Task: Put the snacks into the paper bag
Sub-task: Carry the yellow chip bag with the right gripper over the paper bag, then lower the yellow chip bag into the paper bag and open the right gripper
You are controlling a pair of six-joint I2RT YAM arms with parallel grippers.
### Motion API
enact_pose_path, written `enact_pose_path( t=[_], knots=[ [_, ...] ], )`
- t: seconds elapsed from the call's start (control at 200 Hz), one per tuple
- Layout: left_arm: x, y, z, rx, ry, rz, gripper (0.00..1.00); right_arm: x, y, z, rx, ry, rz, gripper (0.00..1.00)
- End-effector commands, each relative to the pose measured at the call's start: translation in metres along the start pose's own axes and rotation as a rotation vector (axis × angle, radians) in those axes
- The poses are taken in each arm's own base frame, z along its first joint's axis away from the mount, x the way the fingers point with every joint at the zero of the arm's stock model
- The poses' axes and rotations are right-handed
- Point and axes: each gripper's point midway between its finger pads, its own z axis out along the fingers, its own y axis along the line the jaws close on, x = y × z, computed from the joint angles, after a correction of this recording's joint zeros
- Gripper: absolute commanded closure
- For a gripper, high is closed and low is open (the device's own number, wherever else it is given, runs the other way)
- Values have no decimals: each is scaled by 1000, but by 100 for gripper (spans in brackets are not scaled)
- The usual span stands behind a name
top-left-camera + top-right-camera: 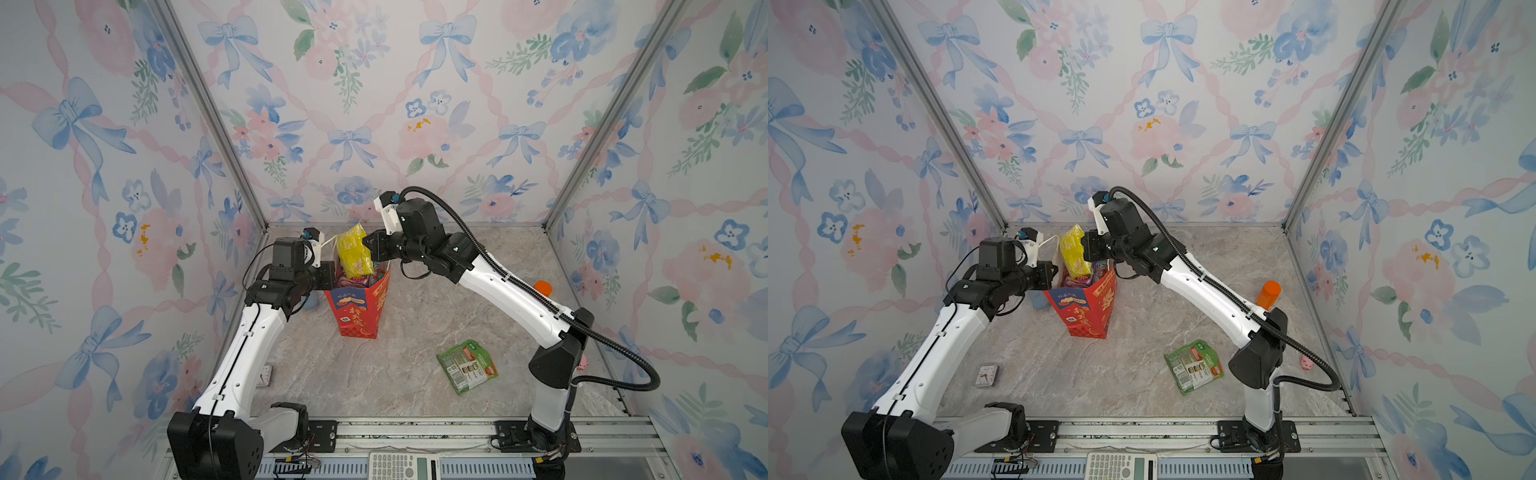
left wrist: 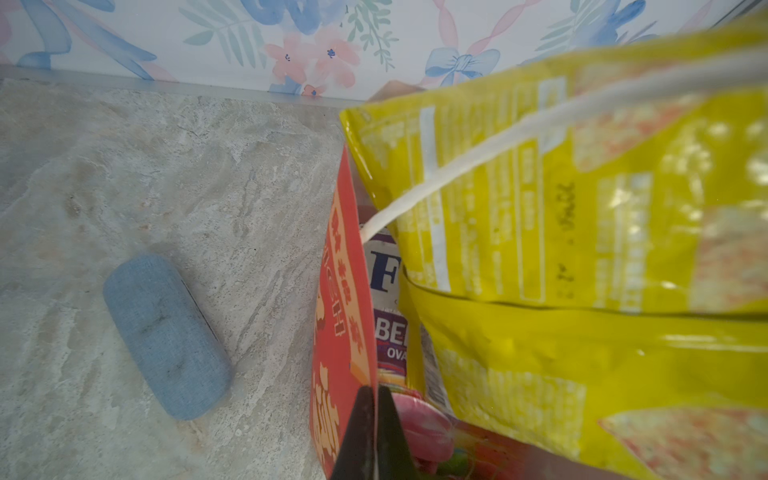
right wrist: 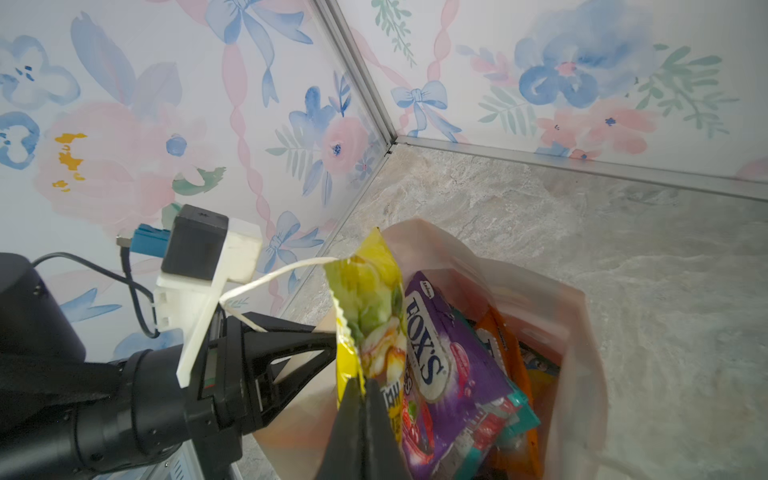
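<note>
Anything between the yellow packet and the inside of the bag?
The paper bag stands open, the left gripper pinching its wall. But the purple packet and others crowd it beside the yellow packet, and a white rope handle crosses that packet's face.

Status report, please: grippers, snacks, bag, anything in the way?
Left gripper shut on paper bag rim. Right gripper shut on yellow packet, low end in bag mouth. Green packet lies on table. White rope handle beside packet, might snag.

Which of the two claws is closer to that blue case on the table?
Left. The left gripper pinches the paper bag's wall on the side where the blue case lies. The right gripper holds the yellow packet over the bag's mouth, on its far side.
</note>
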Motion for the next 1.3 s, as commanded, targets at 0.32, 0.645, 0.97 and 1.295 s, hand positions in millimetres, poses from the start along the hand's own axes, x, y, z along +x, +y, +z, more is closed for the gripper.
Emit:
enact_pose_path(
  t=[0.32,0.645,0.97,1.295],
  knots=[
    [-13,-9,-10,28,-54,29,100,-8,-9,-13,21,-34,61,57],
    [-14,-10,-9,30,-53,27,100,-33,-15,-47,80,-118,-13,34],
    [-14,-9,-10,27,-55,27,100,-42,-6,-68,52,-123,-63,34],
    [-14,-9,-10,25,-55,25,100,-10,10,-43,88,32,-212,51]
  ],
)
